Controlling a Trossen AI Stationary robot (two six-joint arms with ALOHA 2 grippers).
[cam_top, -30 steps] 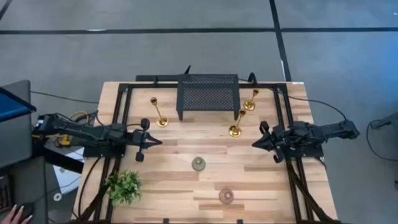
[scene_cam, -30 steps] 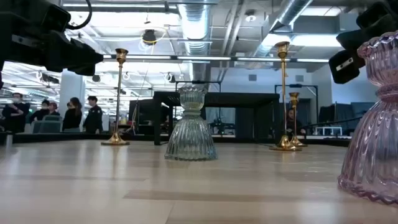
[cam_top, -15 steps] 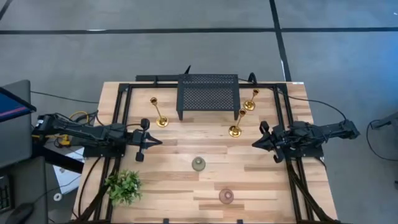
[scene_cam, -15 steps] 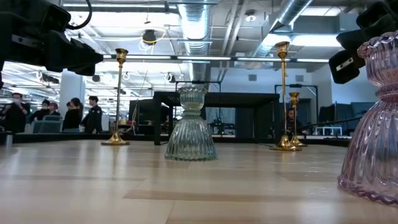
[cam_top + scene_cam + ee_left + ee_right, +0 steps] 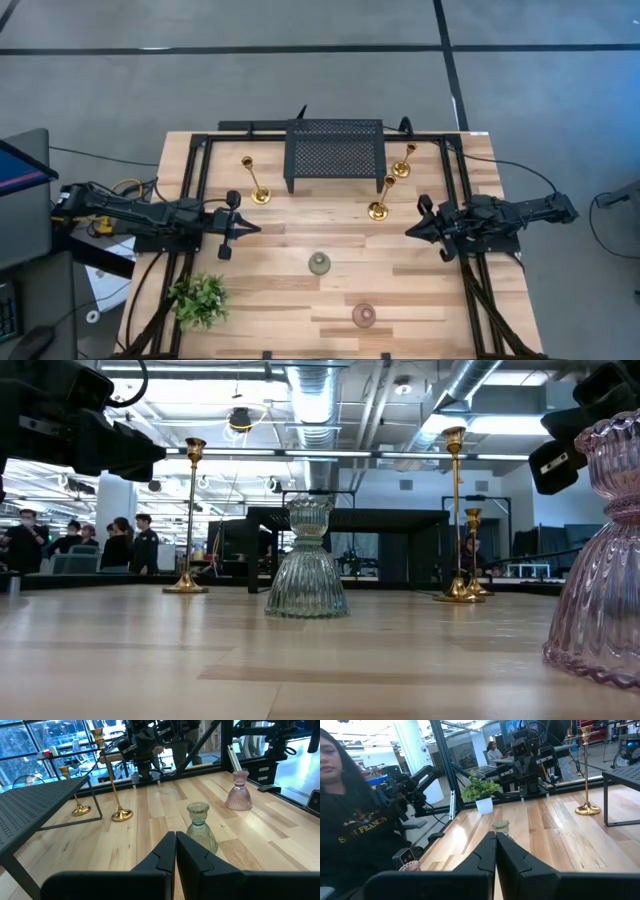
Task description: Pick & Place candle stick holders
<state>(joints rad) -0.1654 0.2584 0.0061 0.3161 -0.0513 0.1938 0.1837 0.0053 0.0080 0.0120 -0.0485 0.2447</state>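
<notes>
Mid-table, ribbed grey-green glass holder (image 5: 319,264), flared skirt, upright.

Pink cup (image 5: 603,550) — cut off at low view's right edge.

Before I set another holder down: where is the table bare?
Bare wood lies between the left gripper and the grey-green cup, and along the front edge between the plant and the pinkish cup. It is crowded at the rack's right end, where two gold candlesticks stand near the right gripper.
</notes>
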